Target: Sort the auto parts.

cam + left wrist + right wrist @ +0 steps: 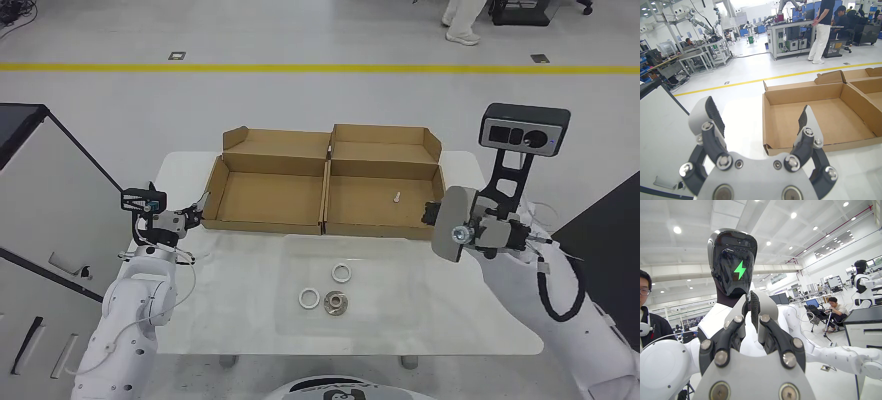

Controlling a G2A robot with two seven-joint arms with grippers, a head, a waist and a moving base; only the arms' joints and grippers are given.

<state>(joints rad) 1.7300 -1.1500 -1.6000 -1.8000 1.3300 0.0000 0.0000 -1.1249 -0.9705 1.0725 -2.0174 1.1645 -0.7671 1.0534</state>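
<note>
Auto parts [336, 300] are grouped on the white table [230, 300], toward its front edge and well apart from both boxes. A white ring [341, 272] and a second white ring [310, 298] are laid flat. A round metal piece [338, 304] sits just beside the second ring. All three are round, so no long axis can be given.

A small white part [396, 196] lies in the right cardboard box [360, 205]. Its long axis seems to run roughly near-to-far, but it is too small to be sure.

The left cardboard box [829, 121] is seen close up in the left wrist view, floor and walls. The left gripper [757, 103] is pointed at it from its outer side, fingers spread apart.

The right gripper [749, 295] has its pads brought together with a small metal part clamped between them. The top view places it near the right box's front corner, turned upward.
</note>
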